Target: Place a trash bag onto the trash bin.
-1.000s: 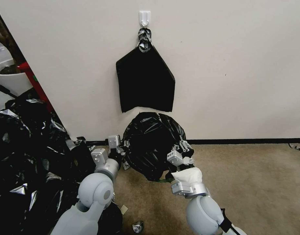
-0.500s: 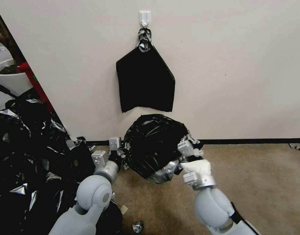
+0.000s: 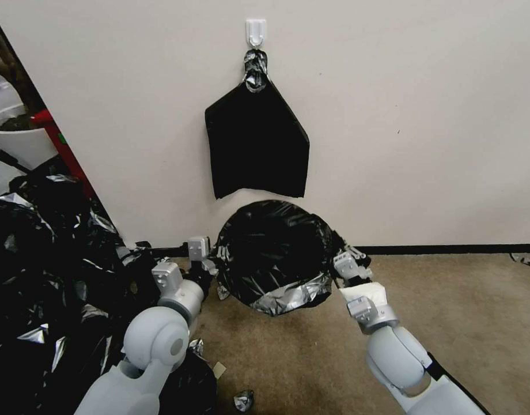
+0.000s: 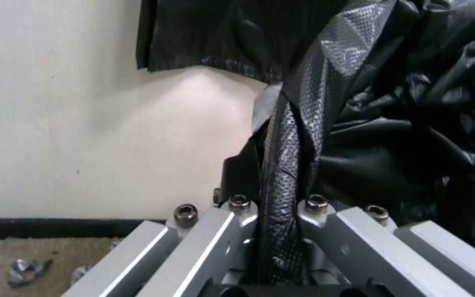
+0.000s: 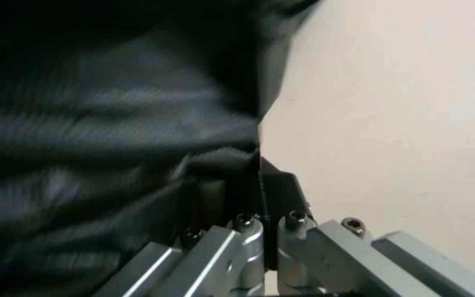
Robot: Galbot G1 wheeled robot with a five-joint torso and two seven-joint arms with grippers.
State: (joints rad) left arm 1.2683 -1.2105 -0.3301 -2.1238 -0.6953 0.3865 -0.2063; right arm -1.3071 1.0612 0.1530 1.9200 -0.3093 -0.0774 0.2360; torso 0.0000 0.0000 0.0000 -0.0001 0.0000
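1. Stretching between both grippers, the trash bag (image 3: 275, 253) hung low beside the wall (image 3: 420, 115).
2. Left gripper (image 4: 273, 214) and right gripper (image 5: 265, 227) each pinched its film.
3. Risk: overstretched film could tear or slip free.

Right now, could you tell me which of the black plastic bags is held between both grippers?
The round, stretched trash bag low against the wall, gripped by the left gripper and right gripper. The flat bundle hangs from a hook; the heap lies untouched.
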